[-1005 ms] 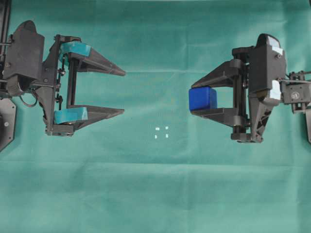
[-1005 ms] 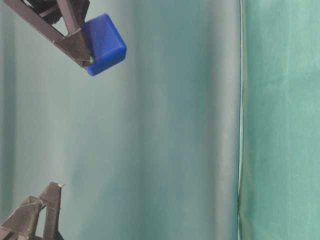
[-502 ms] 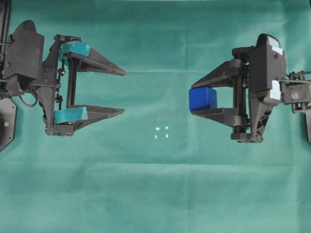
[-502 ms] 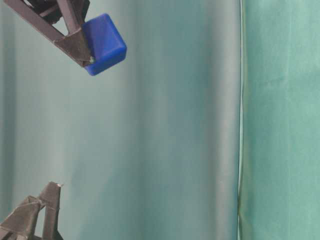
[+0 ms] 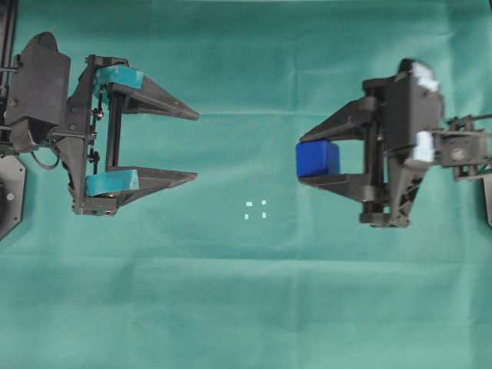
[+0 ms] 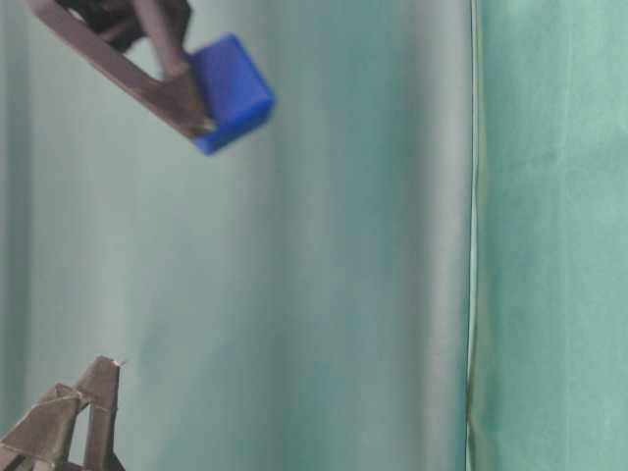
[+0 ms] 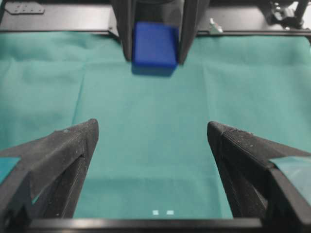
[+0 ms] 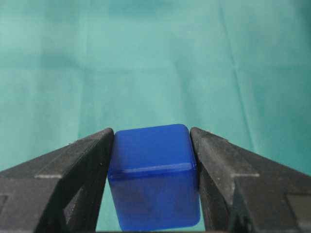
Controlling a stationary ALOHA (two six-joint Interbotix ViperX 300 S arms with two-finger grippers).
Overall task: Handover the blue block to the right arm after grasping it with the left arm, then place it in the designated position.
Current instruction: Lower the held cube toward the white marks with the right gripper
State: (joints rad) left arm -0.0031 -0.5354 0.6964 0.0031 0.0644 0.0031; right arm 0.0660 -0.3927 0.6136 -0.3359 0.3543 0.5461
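The blue block (image 5: 319, 157) hangs above the green cloth, pinched between the all-black fingers of my right gripper (image 5: 301, 160), which is shut on it. The right wrist view shows the blue block (image 8: 153, 174) held on both sides by the gripper (image 8: 151, 131). My teal-taped left gripper (image 5: 197, 146) stands wide open and empty at the left, pointing toward the block. From the left wrist, the blue block (image 7: 155, 44) sits far ahead of the open gripper (image 7: 151, 125). The designated position (image 5: 256, 210), tiny white marks, lies on the cloth between the arms, below and left of the block.
Green cloth (image 5: 246, 307) covers the whole table. A black frame rail (image 7: 58, 19) runs along the far edge in the left wrist view. In the table-level view a vertical cloth seam (image 6: 472, 235) stands at the right.
My right gripper has shifted slightly toward the middle and tilted, carrying the blue block with it. The left gripper has not moved.
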